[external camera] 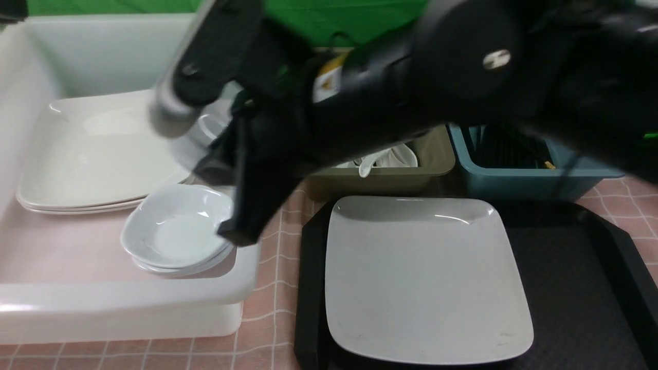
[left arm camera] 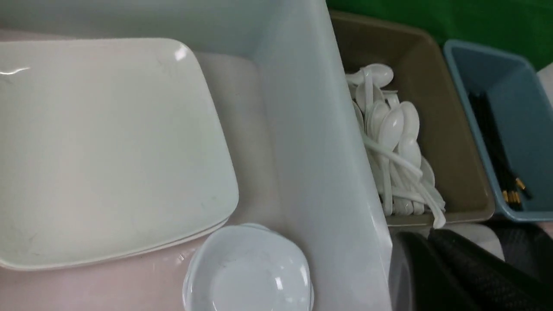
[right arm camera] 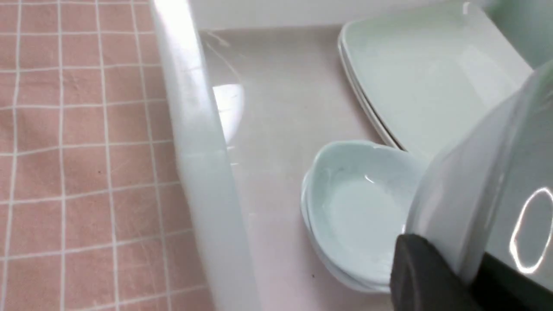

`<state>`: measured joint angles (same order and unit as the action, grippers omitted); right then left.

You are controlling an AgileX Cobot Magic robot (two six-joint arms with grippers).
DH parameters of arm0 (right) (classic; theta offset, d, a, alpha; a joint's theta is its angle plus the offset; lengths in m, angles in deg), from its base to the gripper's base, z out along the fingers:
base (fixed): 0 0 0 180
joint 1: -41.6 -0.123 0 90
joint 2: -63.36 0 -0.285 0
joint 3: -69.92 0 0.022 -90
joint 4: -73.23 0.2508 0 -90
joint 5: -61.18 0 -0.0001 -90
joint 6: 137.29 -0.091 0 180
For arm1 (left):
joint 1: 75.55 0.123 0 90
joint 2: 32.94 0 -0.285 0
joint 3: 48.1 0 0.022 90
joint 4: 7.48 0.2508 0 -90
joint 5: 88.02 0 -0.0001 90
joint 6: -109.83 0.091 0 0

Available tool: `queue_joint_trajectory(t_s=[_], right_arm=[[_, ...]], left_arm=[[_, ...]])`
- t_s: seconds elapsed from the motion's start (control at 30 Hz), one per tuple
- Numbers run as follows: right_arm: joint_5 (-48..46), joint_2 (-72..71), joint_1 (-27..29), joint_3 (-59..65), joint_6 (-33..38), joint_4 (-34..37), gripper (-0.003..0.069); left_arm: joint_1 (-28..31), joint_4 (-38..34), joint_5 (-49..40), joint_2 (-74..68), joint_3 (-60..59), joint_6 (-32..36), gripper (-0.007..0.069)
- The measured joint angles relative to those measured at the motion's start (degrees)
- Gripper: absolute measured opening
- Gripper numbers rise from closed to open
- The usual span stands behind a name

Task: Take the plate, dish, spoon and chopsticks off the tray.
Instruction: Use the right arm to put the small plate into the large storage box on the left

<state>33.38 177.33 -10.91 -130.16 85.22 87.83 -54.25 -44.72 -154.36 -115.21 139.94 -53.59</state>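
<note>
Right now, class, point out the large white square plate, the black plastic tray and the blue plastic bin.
large white square plate [external camera: 426, 280]: front view, centre of its face.
black plastic tray [external camera: 570, 288]: front view, bare floor beside the plate.
blue plastic bin [external camera: 514, 185]: front view, near wall.

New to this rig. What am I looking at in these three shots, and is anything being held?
It's a robot with two arms, each ending in a gripper. One picture looks forward from between the arms; the other two come from cameras on the left and right wrists. On the pink checked cloth: a black tray carrying one large white plate, a white tub with stacked plates and small dishes, a brown bin of spoons, a blue bin of chopsticks. The right gripper hangs over the tub near the small dishes; it seems to hold a small white dish by the rim.
</note>
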Motion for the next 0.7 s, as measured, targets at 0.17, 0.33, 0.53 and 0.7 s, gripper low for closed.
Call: queue_joint_trajectory(t_s=[0.17, 0.33, 0.53, 0.7], right_arm=[[1.21, 13.56, -0.70, -9.58, 0.11, -0.18, 0.0073], [1.38, 21.12, -0.70, -15.18, 0.11, -0.67, 0.0094], [1.88, 23.35, -0.70, -15.93, 0.11, -0.94, 0.0273], [-0.91, 18.25, -0.70, -15.93, -0.45, -1.12, 0.0428]], left_arm=[[1.74, 0.20, -2.55, 0.00, 0.00, 0.19, 0.0019], [1.74, 0.24, -3.48, 0.00, 0.00, 0.24, 0.0020], [1.74, 0.42, -3.49, 0.00, 0.00, 0.38, 0.0020], [1.74, 1.18, -3.49, 0.00, 0.00, 0.43, 0.0020]])
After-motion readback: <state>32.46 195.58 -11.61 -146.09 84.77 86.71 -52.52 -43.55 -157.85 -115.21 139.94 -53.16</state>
